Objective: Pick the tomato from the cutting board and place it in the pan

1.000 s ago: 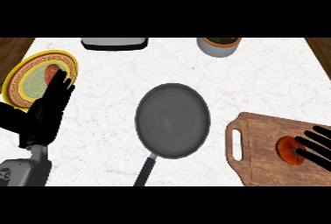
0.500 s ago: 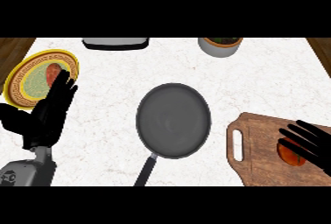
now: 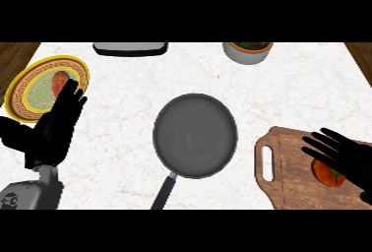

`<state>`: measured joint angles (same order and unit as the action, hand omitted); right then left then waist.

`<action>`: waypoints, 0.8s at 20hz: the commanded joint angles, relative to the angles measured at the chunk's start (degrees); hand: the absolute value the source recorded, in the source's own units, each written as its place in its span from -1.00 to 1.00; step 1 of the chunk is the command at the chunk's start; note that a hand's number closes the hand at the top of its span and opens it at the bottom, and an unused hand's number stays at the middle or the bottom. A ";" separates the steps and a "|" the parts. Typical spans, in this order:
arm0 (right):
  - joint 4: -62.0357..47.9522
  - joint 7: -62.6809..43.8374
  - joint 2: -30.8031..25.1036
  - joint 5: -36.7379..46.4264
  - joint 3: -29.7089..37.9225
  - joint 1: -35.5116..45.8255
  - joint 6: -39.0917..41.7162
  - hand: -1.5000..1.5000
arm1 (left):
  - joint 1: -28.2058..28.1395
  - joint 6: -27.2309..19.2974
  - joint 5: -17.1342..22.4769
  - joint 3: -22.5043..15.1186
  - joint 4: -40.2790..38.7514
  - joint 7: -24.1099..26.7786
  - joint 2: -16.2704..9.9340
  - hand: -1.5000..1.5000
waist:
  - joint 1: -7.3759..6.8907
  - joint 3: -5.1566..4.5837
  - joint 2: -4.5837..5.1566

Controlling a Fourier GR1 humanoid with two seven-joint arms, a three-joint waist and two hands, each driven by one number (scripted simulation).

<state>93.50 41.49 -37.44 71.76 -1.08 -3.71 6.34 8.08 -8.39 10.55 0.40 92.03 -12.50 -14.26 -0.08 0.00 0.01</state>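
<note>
The tomato (image 3: 328, 173) lay on the wooden cutting board (image 3: 291, 162) at the right side of the counter, only partly covered by the right hand (image 3: 347, 158); most of its red skin showed below the fingers. The right hand was over it with fingers spread and nearly straight, pointing up and to the left; whether the fingers touched the tomato could not be told, and nothing was gripped. The board's right portion ran out of view, and its slotted handle faced the pan.

The pan (image 3: 195, 135) sat at the middle of the counter, dark and round, holding nothing, with its handle (image 3: 166, 191) pointing toward the lower edge, where the end was cut off. It stood apart from the board, just to the board's left.

The counter (image 3: 145, 74) was white marble with faint veining; strips of brown wood (image 3: 15, 51) showed at its upper left and upper right corners.

At the left, the left hand (image 3: 52, 130) rested open with fingers straight and pointing upward, holding nothing. Its fingertips overlapped the lower rim of a yellow-rimmed plate (image 3: 29, 88), which carried a red item (image 3: 59, 82) partly hidden by those fingers. The grey forearm (image 3: 30, 194) entered at the lower left.

Along the far edge, a dark rectangular tray (image 3: 131, 47) and a pale pot (image 3: 248, 51) were both cut off at the top; the pot's contents were hard to make out.
</note>
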 commanded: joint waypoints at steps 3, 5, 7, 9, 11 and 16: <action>-2.78 0.79 5.19 3.22 -1.36 0.45 -1.44 -1.00 | -0.11 2.08 -0.16 1.63 -0.20 -0.36 0.71 0.00 | 0.14 -0.01 -0.01; -3.94 2.10 5.47 2.70 -0.91 1.81 -0.63 -1.00 | 3.85 -0.43 -3.51 -0.26 -3.25 -0.54 2.66 0.00 | 0.27 0.00 0.02; -6.12 1.62 5.92 3.15 -0.46 4.85 1.34 -1.00 | -2.14 0.39 -3.83 -0.76 -2.56 4.49 4.51 0.00 | -0.06 -0.01 0.01; -7.65 4.69 4.98 4.07 1.69 0.93 -3.18 -1.00 | 1.96 2.13 -2.10 2.36 -2.12 -0.41 1.79 0.00 | 0.19 0.00 -0.02; -8.84 1.37 6.66 5.44 -0.77 9.94 4.89 -1.00 | 2.26 1.91 -2.61 2.21 -2.90 1.15 2.48 0.00 | -0.15 -0.01 0.04; -10.31 7.36 8.77 6.61 -2.63 4.51 -6.15 1.00 | -0.37 5.37 -0.89 3.87 -2.69 1.97 1.56 0.00 | 0.02 0.00 0.00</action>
<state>84.82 46.09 -29.92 78.00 -2.94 0.46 3.40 9.18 -5.23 8.91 3.27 90.40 -12.59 -12.59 -0.03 -0.10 -0.05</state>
